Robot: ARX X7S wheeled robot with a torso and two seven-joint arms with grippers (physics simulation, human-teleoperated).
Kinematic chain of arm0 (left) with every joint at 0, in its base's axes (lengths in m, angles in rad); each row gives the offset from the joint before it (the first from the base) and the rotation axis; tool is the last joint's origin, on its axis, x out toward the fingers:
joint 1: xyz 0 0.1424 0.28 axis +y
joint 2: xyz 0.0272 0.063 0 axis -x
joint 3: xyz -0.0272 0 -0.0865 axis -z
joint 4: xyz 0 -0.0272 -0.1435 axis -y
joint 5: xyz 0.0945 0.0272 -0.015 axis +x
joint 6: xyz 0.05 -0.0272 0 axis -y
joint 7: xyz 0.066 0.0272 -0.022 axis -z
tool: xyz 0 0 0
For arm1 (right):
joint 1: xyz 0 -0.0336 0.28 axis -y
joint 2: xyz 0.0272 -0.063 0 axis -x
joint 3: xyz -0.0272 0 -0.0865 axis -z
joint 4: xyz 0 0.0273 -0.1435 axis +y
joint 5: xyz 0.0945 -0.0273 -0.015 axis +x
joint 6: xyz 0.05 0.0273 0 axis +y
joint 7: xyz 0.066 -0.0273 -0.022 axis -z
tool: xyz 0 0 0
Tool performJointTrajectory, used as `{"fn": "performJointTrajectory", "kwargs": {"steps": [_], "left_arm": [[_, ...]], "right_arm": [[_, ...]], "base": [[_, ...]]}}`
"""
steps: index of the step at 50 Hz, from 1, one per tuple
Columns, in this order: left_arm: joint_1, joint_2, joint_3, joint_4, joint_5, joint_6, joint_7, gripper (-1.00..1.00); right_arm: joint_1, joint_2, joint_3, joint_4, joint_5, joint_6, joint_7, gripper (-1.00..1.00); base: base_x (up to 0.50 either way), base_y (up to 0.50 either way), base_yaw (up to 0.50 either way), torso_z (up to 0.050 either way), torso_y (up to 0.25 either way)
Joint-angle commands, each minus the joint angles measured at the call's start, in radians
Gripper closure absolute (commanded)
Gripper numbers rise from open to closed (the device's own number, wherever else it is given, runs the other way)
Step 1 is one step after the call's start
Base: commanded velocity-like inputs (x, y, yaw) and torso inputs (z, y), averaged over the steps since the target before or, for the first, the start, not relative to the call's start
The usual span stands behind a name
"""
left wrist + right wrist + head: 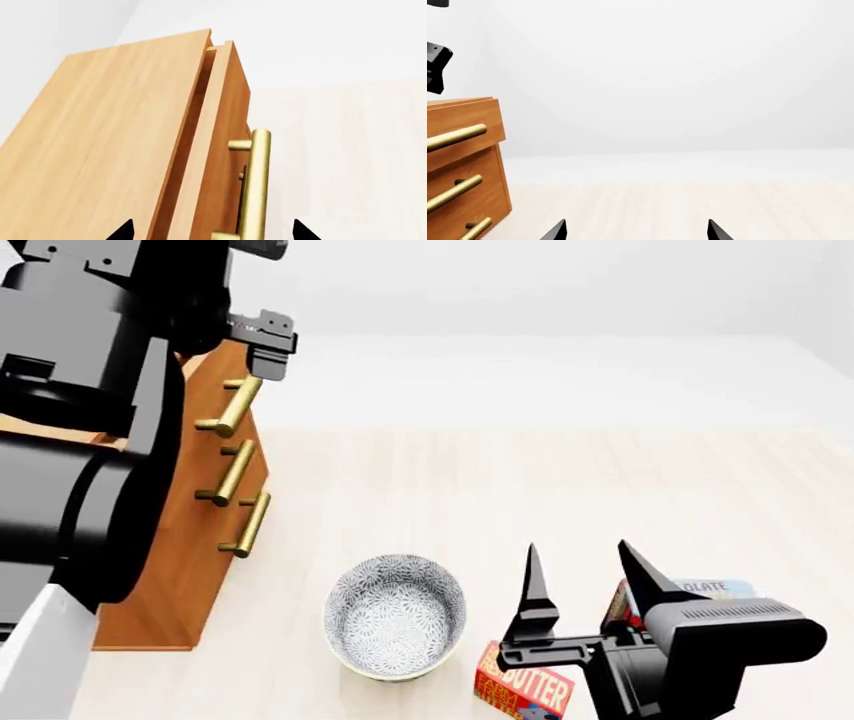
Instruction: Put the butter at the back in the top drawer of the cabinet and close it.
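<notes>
One butter (525, 692) box shows in the head view, at the bottom edge right of centre: a small red-orange carton with white "BUTTER" lettering, lying flat on the pale wooden tabletop (561, 490) and partly cut off by the frame and by the right arm. It sits just right of a grey-patterned bowl (396, 617), near it but apart, and directly below the right end effector (587, 575), whose two black fingers stand spread wide with nothing between them. A second box (701, 590) with a pale blue patch peeks out behind that end effector's body, lower right; whether it touches the butter cannot be told.

In the right wrist view the two fingertips (554, 231) show at the bottom edge, well apart and empty.

At the left of the head view stands the cabinet (180, 570), light-brown wood with three brass bar handles stacked down its front. Its top drawer (217, 150) is pulled slightly out: the left wrist view shows a narrow gap between the drawer front and the cabinet's top panel. The handle (255, 185) runs down toward the lower middle of that frame, lying between the two black tips of the left end effector (212, 232), which are spread wide on either side of it and grip nothing. In the head view this end effector is at the upper left, just above the top handle, well apart from the butter.
</notes>
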Motion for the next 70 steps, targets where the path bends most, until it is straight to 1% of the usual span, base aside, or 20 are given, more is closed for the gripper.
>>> {"fn": "performJointTrajectory", "kwargs": {"steps": [1, 10, 18, 32, 44, 63, 70], "left_arm": [[0.005, 0.001, -0.008, 0.0, 0.001, -0.001, -0.006, -1.0], [0.025, -0.004, -0.088, 0.0, 0.023, 0.022, -0.014, -1.0], [0.054, -0.011, -0.123, 0.0, 0.038, 0.041, -0.016, -1.0], [0.082, -0.022, -0.125, 0.0, 0.048, 0.055, -0.013, -1.0], [0.104, -0.034, -0.089, 0.0, 0.051, 0.071, -0.036, -1.0], [0.131, -0.038, -0.105, 0.0, 0.047, 0.082, -0.047, -1.0], [0.141, -0.052, -0.118, 0.0, 0.049, 0.091, -0.074, -1.0]], "right_arm": [[-0.002, 0.005, -0.004, 0.002, 0.001, -0.007, 0.003, -1.0], [-0.002, 0.008, -0.009, 0.011, 0.0, -0.014, 0.003, -1.0], [0.001, 0.011, -0.015, 0.013, -0.001, -0.012, 0.006, -1.0], [0.017, 0.012, -0.025, 0.021, 0.0, -0.003, 0.012, -1.0], [0.011, 0.013, -0.031, 0.034, -0.002, -0.019, 0.009, -1.0], [0.01, 0.018, -0.036, 0.048, 0.0, -0.031, 0.009, -1.0], [0.011, 0.02, -0.04, 0.051, -0.002, -0.032, 0.011, -1.0]], "base": [[0.0, 0.0, 0.0, 0.0, 0.0], [0.0, 0.0, 0.0, 0.0, 0.0], [0.0, 0.0, 0.0, 0.0, 0.0], [0.0, 0.0, 0.0, 0.0, 0.0], [0.0, 0.0, 0.0, 0.0, 0.0], [0.0, 0.0, 0.0, 0.0, 0.0], [0.0, 0.0, 0.0, 0.0, 0.0]]}}
